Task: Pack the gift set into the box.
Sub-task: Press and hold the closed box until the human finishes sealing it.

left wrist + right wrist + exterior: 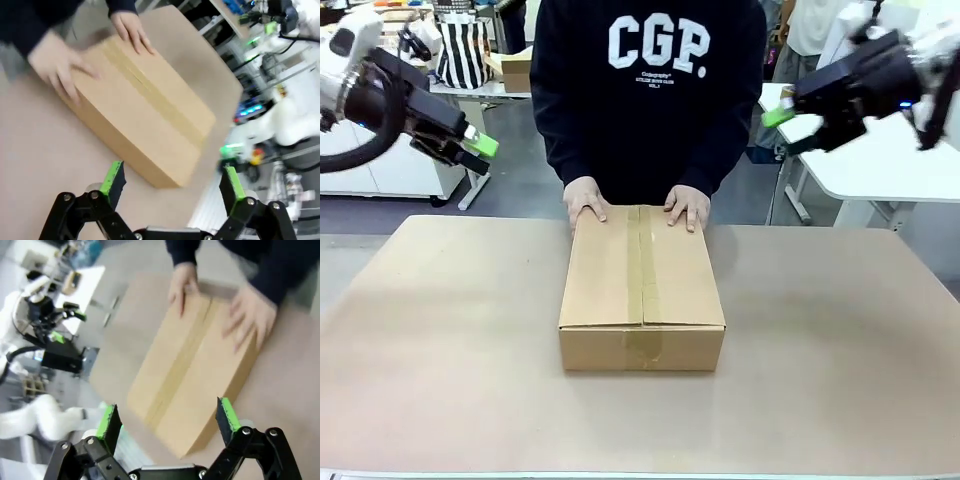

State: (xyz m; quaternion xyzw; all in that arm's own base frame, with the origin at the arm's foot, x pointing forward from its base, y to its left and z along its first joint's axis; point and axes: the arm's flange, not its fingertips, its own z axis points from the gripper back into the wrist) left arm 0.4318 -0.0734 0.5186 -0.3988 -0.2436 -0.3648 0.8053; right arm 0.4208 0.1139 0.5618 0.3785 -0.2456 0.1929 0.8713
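Observation:
The box (642, 285) lies flat in the middle of the table with its flaps down and a tan tape strip (646, 262) along the seam. A person in a dark sweatshirt rests both hands (586, 203) on its far edge. My left gripper (472, 148) hangs open high at the left, well clear of the box. High at the right, my right gripper (782, 125) is also open and holds nothing. The box (142, 110) lies to the right of the left gripper (172, 182), and the box (195, 377) lies to the left of the right gripper (167, 421). The gift set is out of view.
The brown table (440, 340) has bare surface all round the box. A white table (890, 165) stands behind at the right. At the back left are a striped bag (465, 50) and a small brown carton (515, 70).

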